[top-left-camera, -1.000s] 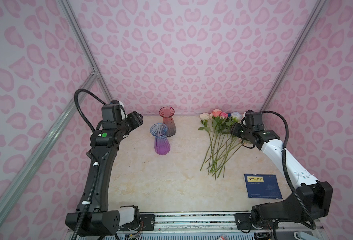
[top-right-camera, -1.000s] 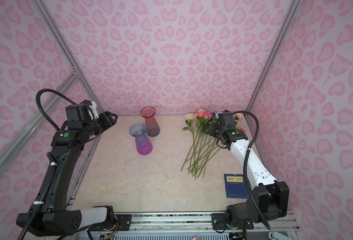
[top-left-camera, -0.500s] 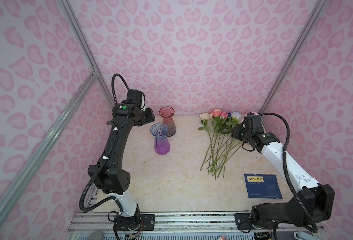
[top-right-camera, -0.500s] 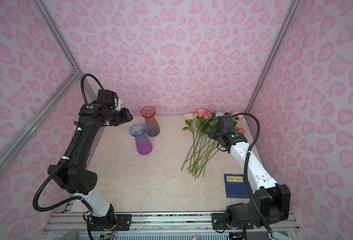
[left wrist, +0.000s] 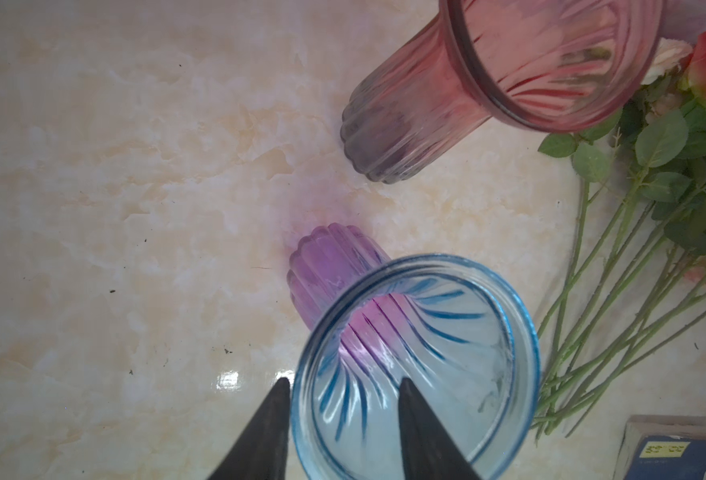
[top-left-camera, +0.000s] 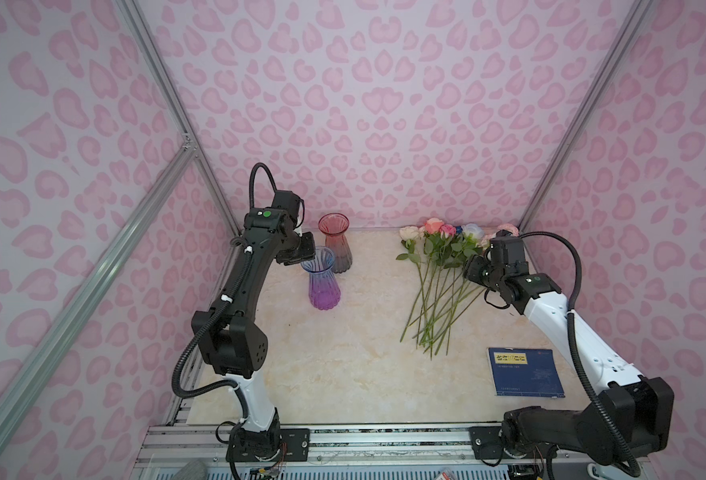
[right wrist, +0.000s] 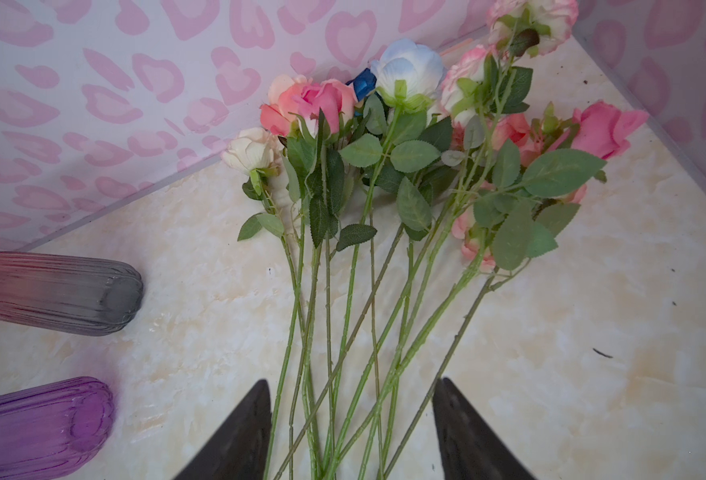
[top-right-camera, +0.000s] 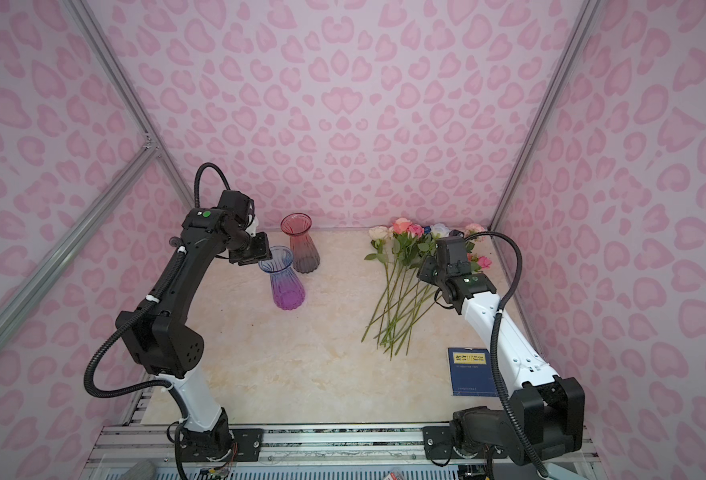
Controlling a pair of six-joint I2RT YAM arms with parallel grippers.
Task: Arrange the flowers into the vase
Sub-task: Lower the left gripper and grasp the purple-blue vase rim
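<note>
The flowers (top-left-camera: 438, 270) (top-right-camera: 401, 274) lie in a loose bunch on the marble table at the right, heads toward the back wall: pink, coral, cream, white-blue and a deep blue one (right wrist: 363, 187). A blue-to-purple glass vase (top-left-camera: 324, 278) (top-right-camera: 286, 278) stands upright left of centre. My left gripper (left wrist: 344, 380) (top-left-camera: 307, 253) is open at its mouth, one finger outside the rim and one inside, the rim wall between them. My right gripper (right wrist: 353, 380) (top-left-camera: 473, 270) hovers open over the stems, which run between its fingers ungripped.
A red-to-grey glass vase (top-left-camera: 334, 243) (top-right-camera: 301, 245) (left wrist: 509, 75) stands just behind the blue one, close to the back wall. A blue book (top-left-camera: 525, 372) (top-right-camera: 469, 372) lies flat at the front right. Pink walls enclose the table on three sides.
My left arm swung in from the left wall to the blue-purple vase, and its jaws narrowed around the rim. My right gripper stayed over the flower stems, shifting only slightly.
</note>
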